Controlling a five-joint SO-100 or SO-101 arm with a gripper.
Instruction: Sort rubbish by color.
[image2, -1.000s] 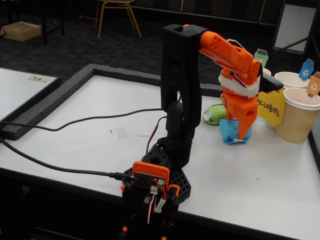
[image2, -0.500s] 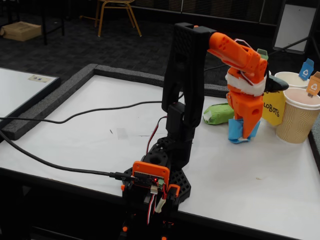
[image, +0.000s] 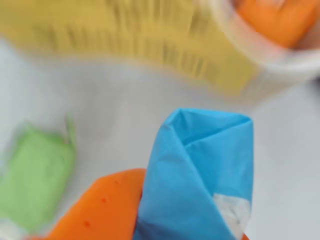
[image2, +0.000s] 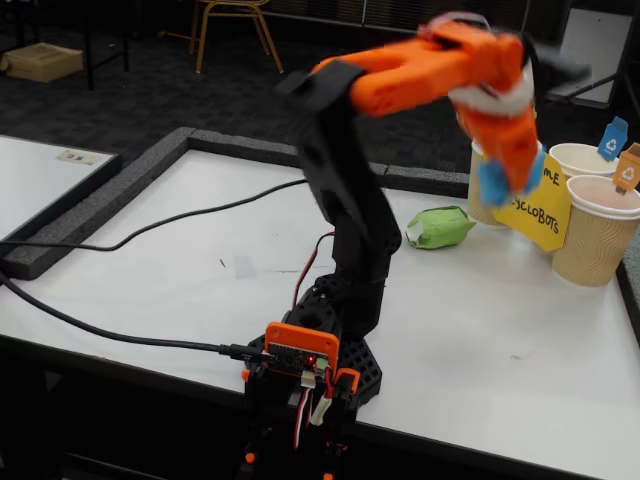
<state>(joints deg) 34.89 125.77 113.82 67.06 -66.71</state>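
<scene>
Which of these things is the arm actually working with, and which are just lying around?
Part of the job:
blue lump, held in the tool
green lump on the table
paper cups

Just lying about:
yellow sign
black cables

your gripper (image2: 512, 170) is bright orange with a white band, on a black and orange arm (image2: 350, 230). the blue lump (image: 200, 175) is sky blue. the green lump (image2: 438, 227) is light green. your table (image2: 200, 270) is white. the sign (image2: 535, 205) is yellow with black letters. the ribbed cup (image2: 592, 240) is tan.
</scene>
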